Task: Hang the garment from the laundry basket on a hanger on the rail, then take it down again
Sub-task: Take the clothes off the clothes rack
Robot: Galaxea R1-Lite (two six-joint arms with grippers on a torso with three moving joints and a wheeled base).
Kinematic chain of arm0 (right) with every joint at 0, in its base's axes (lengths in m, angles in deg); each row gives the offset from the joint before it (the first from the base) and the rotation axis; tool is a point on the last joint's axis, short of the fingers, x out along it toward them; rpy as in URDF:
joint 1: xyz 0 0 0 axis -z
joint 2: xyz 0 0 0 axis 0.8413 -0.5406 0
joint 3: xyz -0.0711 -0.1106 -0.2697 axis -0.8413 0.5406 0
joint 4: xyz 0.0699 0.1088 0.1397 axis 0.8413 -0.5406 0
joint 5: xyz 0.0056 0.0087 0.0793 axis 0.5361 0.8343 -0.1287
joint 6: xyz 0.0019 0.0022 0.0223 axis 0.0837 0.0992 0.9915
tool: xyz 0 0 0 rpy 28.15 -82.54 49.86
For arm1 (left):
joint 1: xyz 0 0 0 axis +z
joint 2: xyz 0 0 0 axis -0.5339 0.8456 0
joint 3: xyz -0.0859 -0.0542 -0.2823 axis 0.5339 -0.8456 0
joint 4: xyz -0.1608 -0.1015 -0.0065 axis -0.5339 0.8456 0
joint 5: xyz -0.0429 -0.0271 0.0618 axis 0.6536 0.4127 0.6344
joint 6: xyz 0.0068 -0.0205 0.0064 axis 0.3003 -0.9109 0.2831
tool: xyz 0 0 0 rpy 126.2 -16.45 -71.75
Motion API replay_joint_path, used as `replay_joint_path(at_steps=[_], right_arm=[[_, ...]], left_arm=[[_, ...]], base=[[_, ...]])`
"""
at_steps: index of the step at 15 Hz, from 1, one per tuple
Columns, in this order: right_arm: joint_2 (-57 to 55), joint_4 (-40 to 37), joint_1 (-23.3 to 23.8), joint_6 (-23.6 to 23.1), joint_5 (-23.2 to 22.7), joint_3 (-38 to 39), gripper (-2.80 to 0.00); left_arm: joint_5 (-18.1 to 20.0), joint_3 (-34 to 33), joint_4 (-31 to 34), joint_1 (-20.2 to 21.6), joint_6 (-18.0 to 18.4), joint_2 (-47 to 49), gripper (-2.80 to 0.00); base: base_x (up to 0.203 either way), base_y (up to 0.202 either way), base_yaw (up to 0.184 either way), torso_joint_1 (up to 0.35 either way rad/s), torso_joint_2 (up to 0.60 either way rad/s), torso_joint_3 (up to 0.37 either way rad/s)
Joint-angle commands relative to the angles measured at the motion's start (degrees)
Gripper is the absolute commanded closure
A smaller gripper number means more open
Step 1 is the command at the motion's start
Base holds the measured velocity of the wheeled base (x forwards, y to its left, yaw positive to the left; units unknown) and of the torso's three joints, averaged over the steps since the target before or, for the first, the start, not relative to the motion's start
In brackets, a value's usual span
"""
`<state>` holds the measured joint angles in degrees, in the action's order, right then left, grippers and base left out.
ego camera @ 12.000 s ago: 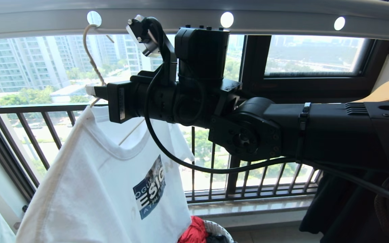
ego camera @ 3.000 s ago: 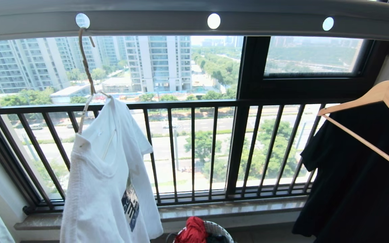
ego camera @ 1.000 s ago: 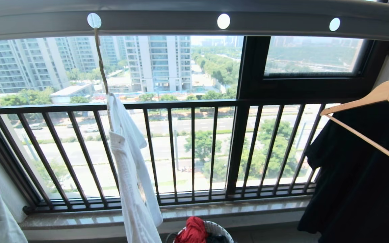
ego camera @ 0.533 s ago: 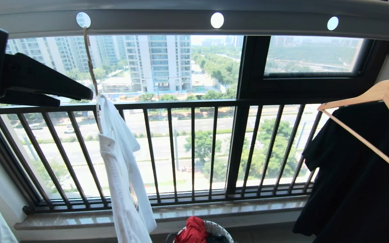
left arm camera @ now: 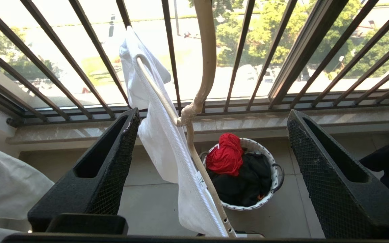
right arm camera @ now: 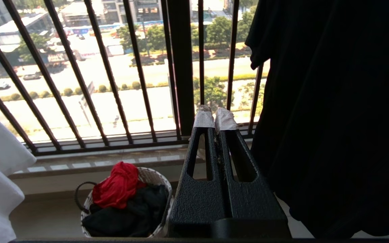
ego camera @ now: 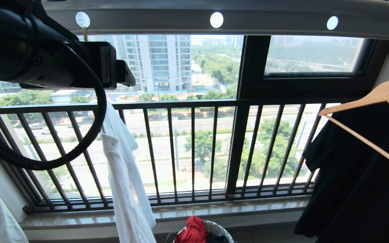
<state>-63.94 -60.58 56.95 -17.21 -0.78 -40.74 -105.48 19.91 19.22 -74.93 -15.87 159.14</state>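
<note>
The left gripper [left arm camera: 208, 175] hangs near, jaws spread wide and holding nothing, straddling the hanger [left arm camera: 194, 111] at its twisted neck. The garment [left arm camera: 167, 148] drapes edge-on from that hanger, bunched toward one arm. If the jaws close on cloth or below the twist, I judge the shirt could slide off and miss the laundry basket [left arm camera: 274, 189] below. Farther up, the hook sits in the rail [ego camera: 268, 25]; a skewed lift might snag it. The right gripper [right arm camera: 214, 118] is parked, closed and empty.
</note>
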Motion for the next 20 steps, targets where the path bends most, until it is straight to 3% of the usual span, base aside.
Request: replay_joint_path(at_steps=[1,3,6,7,15,20], right_arm=[[-0.1,0.0,0.0,0.0,0.0,0.0,0.0],[0.0,0.0,0.0,0.0,0.0,0.0,0.0],[0.0,0.0,0.0,0.0,0.0,0.0,0.0],[-0.1,0.0,0.0,0.0,0.0,0.0,0.0],[-0.1,0.0,0.0,0.0,0.0,0.0,0.0],[0.0,0.0,0.0,0.0,0.0,0.0,0.0]], left_arm=[[-1.9,-1.2,0.3,-0.3,-0.1,1.3,-2.8],[-5.2,-3.6,-0.6,-0.4,-0.1,1.7,-2.8],[-7.7,-7.1,-7.3,-0.4,0.3,1.8,-2.8],[-8.3,-7.3,-8.3,-0.4,0.8,1.7,0.0],[-8.4,-7.2,-10.4,-0.3,1.7,4.2,0.0],[-7.7,-7.4,-15.7,0.3,5.3,0.4,0.0]], base=[[0.0,0.0,0.0,0.0,0.0,0.0],[0.0,0.0,0.0,0.0,0.0,0.0],[0.0,0.0,0.0,0.0,0.0,0.0],[0.0,0.0,0.0,0.0,0.0,0.0],[0.0,0.0,0.0,0.0,0.0,0.0],[0.0,0.0,0.0,0.0,0.0,0.0]])
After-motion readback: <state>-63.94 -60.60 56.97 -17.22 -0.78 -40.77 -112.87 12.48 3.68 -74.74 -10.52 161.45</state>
